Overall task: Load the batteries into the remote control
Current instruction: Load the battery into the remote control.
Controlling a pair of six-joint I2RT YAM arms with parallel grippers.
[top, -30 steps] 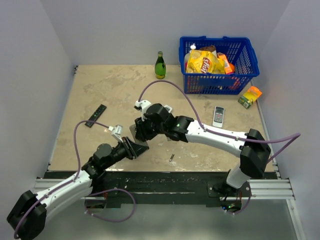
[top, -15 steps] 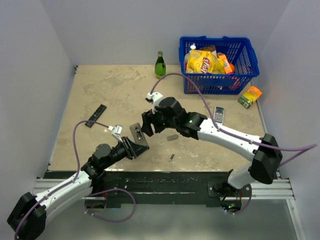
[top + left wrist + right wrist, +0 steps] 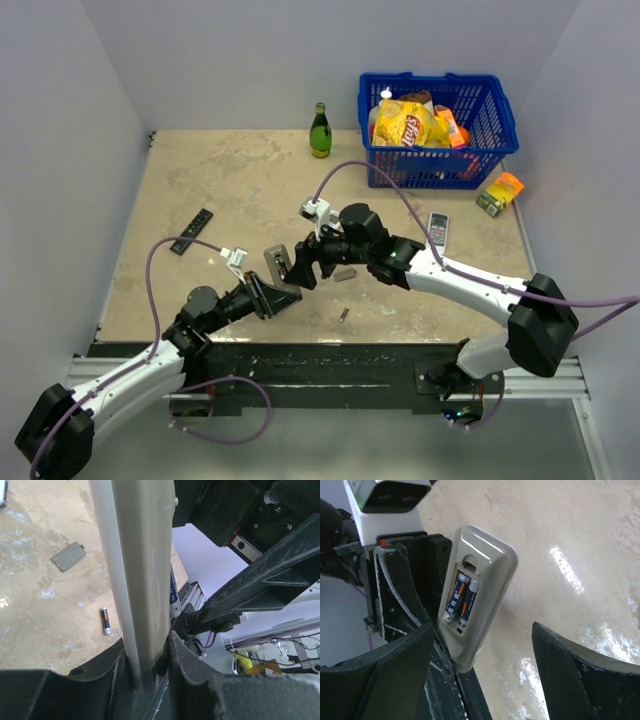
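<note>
My left claw [image 3: 145, 665] clamps the remote control [image 3: 480, 580], one battery [image 3: 460, 597] seated, another still sticking out; my right claw [image 3: 485, 645] gapes empty alongside. Next, I judge: press the battery that sticks out down into its bay.

glossy plastic remote control [image 3: 481, 592], matt black fingers [image 3: 400, 672], shiny mottled table [image 3: 560, 520]

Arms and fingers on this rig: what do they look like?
Both the left arm and right arm have white link shells and black joints, each trailed by a purple cable. Fingers are black and curved.
</note>
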